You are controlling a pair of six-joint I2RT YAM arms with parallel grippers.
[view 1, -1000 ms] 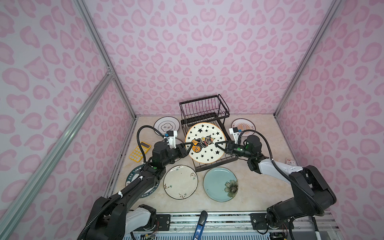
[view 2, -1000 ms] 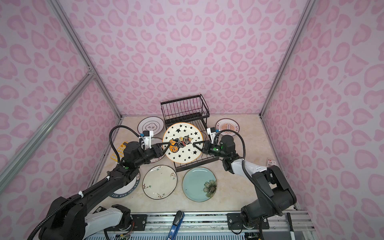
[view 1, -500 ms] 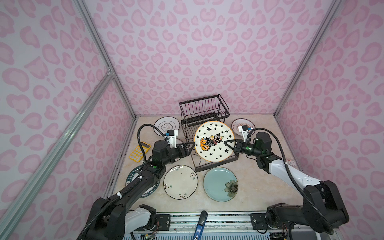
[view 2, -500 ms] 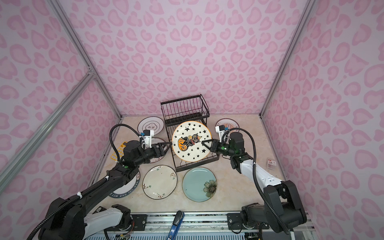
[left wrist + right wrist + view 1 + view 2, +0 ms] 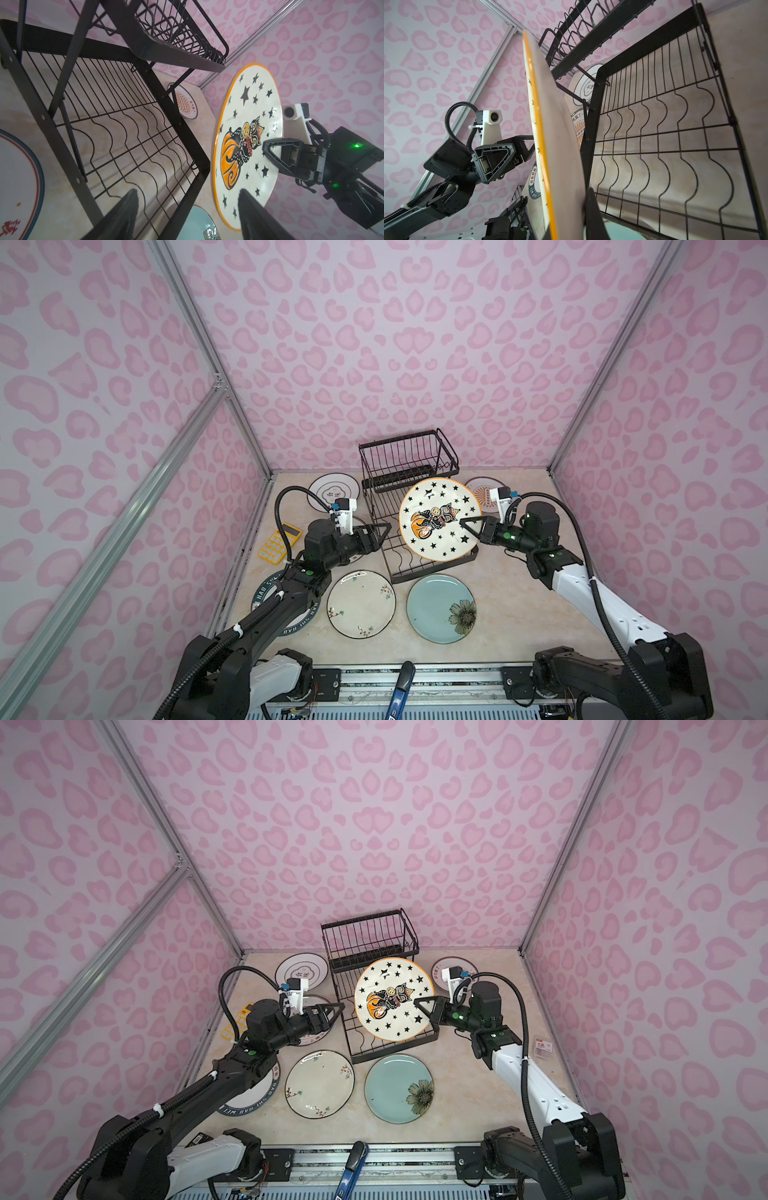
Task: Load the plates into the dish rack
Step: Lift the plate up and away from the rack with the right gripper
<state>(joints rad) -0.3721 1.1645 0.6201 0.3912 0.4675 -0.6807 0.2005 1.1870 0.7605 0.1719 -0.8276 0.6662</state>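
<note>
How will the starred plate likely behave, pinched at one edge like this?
The starred plate looks rigid glazed ceramic: probably slippery, breakable if dropped. The right gripper grips only one edge, with it nearly upright by the dish rack, so it may pivot.

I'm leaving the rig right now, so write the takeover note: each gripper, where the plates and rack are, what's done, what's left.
Left gripper: open, empty, at the left side of the dish rack.
Right gripper: shut on the rim of the starred plate, held on edge at the right side of the rack's lower tray, not in a slot.
On the table: pale blue plate and cream floral plate in front of the rack; green-rimmed plate and near sunburst plate partly under the left arm; black-ringed plate back left; far sunburst plate back right.
Done: no plate loaded.
Left: seat the starred plate, then load the other six.
</note>
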